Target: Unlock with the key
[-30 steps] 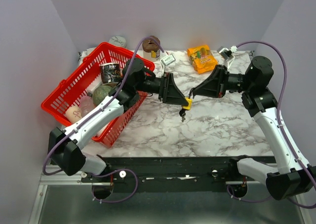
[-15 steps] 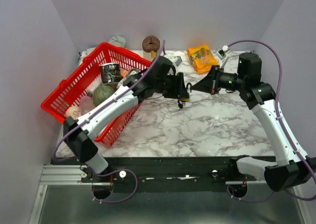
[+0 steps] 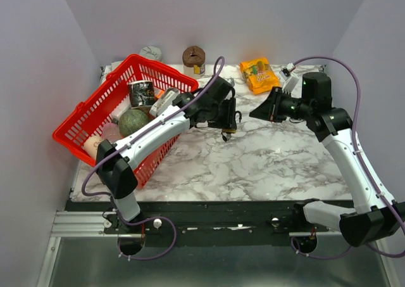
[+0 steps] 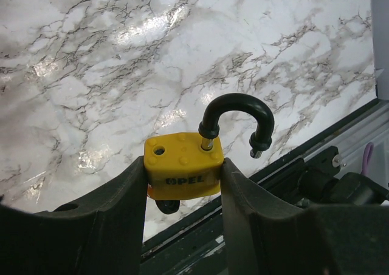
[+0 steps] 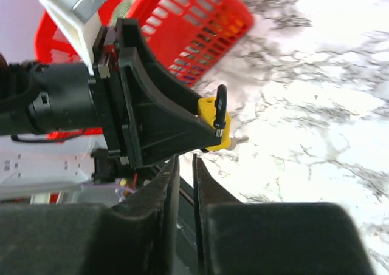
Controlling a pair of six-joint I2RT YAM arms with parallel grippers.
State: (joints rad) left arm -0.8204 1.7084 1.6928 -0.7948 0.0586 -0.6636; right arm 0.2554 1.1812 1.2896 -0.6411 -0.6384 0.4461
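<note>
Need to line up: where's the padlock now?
The padlock is clamped in the left gripper, centre of its wrist view, over the table, right of the red basket.

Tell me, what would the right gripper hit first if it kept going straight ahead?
Most likely the yellow padlock clamped in the left gripper, directly ahead; depth is unclear.

Lit bright and even from overhead in top cam, soft shadows only. Picked up glare patches on marble top [image 4: 140,32] in left wrist cam; kept padlock [image 4: 182,162] sharp. Blurred basket [image 5: 194,20] badly in right wrist cam, blew out bg marble top-right.
</note>
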